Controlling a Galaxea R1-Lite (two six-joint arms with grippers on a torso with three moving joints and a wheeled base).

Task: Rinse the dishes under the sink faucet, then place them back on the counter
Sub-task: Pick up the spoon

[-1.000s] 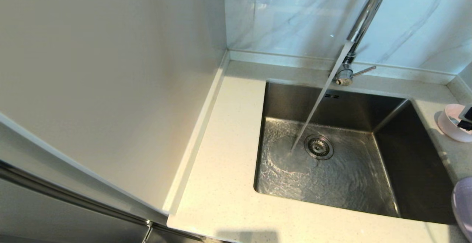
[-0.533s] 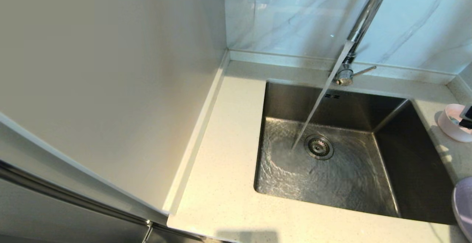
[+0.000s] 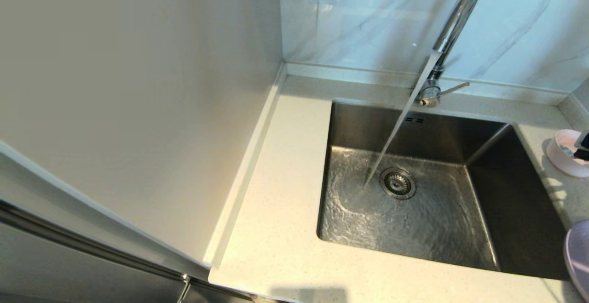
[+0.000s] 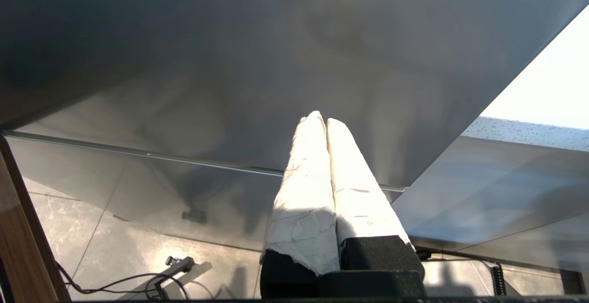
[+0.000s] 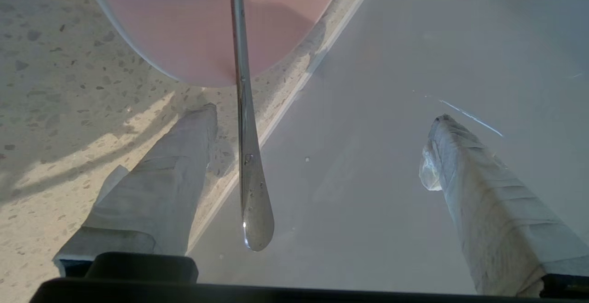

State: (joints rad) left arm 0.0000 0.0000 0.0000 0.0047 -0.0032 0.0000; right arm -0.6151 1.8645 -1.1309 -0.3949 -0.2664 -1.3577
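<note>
The right claw [image 5: 322, 114] stands wide and holds nothing, low over the bench [image 3: 285, 229] at its right edge, beside the sink [image 3: 414, 202]. Between its fingers runs the spoon's [image 5: 246, 156] handle, long axis pointing straight away into the pale-pink bowl [image 5: 198, 27] ahead; the slim, wet handle lies nearer one finger. The left claw [image 4: 322, 123], pressed together and idle, is parked far off.
</note>
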